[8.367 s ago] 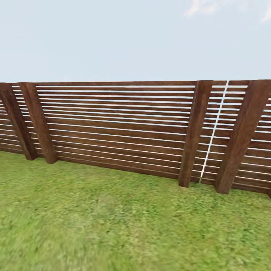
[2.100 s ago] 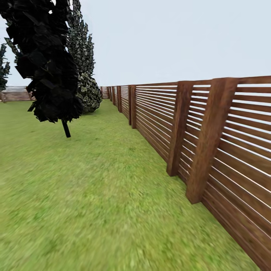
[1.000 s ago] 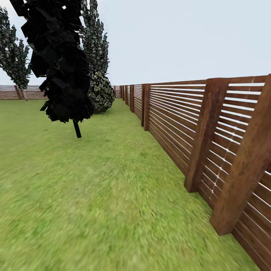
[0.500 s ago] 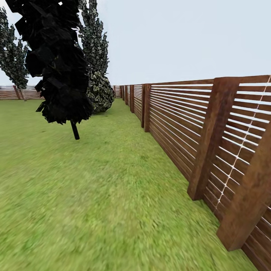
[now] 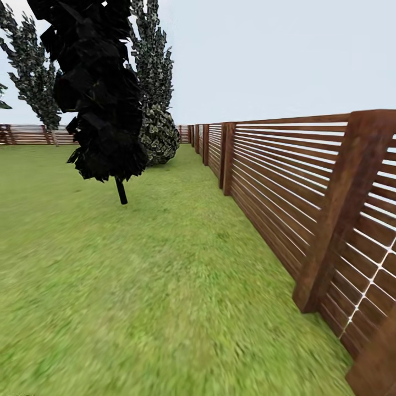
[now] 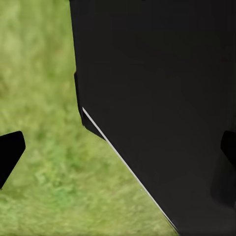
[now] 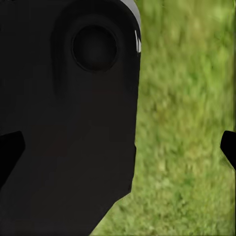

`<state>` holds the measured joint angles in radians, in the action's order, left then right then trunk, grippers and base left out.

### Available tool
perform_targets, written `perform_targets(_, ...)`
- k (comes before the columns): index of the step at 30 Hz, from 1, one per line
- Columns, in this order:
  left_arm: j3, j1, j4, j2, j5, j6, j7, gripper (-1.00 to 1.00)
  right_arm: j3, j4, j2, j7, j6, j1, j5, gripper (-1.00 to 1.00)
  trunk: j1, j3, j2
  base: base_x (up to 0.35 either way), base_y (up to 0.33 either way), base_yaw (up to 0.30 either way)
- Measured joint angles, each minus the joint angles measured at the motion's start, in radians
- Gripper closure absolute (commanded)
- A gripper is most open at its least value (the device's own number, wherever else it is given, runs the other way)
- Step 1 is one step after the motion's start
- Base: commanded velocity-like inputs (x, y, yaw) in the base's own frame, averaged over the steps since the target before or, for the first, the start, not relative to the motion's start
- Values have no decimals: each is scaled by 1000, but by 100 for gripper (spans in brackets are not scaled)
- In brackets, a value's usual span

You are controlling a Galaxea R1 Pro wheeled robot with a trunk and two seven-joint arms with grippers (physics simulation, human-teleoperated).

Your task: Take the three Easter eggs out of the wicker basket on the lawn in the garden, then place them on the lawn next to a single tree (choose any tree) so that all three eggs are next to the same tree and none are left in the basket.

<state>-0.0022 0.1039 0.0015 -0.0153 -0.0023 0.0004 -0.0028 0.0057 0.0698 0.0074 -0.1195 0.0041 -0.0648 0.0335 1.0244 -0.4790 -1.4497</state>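
The lawn [image 5: 137, 286] spreads wide and green ahead of me in the head view. A tree stands at mid-left, with a thin dark trunk [image 5: 120, 191] under a near-black jagged crown [image 5: 99, 93]. The three Easter eggs and the wicker basket are out of view. My left gripper [image 6: 118, 150] is open, its dark fingertips [image 6: 10, 153] at the picture's two sides and nothing held between them. My right gripper [image 7: 118, 147] is open too, its fingertips [image 7: 9, 150] wide apart. Both wrist views look past a black part of my body onto grass.
A dark brown slatted fence [image 5: 275, 181] runs along the right, with a thick post [image 5: 341, 214] close by, and also closes the far back. Two more trees [image 5: 38, 71] [image 5: 154, 60] and a low rounded bush [image 5: 160, 137] stand behind the near tree.
The camera has turned from facing the fence squarely to looking along it. In the last second the whole view has shifted slightly; tree and fence posts sit a little further right.
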Motion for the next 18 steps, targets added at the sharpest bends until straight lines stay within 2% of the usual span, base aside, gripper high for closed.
perform_targets(7, 2, 0, 0, 0, 3, 0, 0, -100, -2, -1, -1, -2, -1, 0, -2, -100, 0, 0, 0, 295, 0, 300)
perform_targets(11, 3, 0, 0, 0, 4, 0, 0, -100, -3, -1, -1, -6, -2, 0, -2, -100, 1, 0, 0, 63, 0, 300)
perform_targets(15, 2, 0, 0, 0, 4, 0, 1, -100, -3, -1, 1, -64, -3, 0, -3, -100, 1, 0, 0, 5, 0, 300)
perform_targets(18, 2, 0, 0, 0, 4, 0, 1, -100, -3, -1, 2, -77, -3, 0, -2, -100, 1, 0, 0, 0, 0, 300)
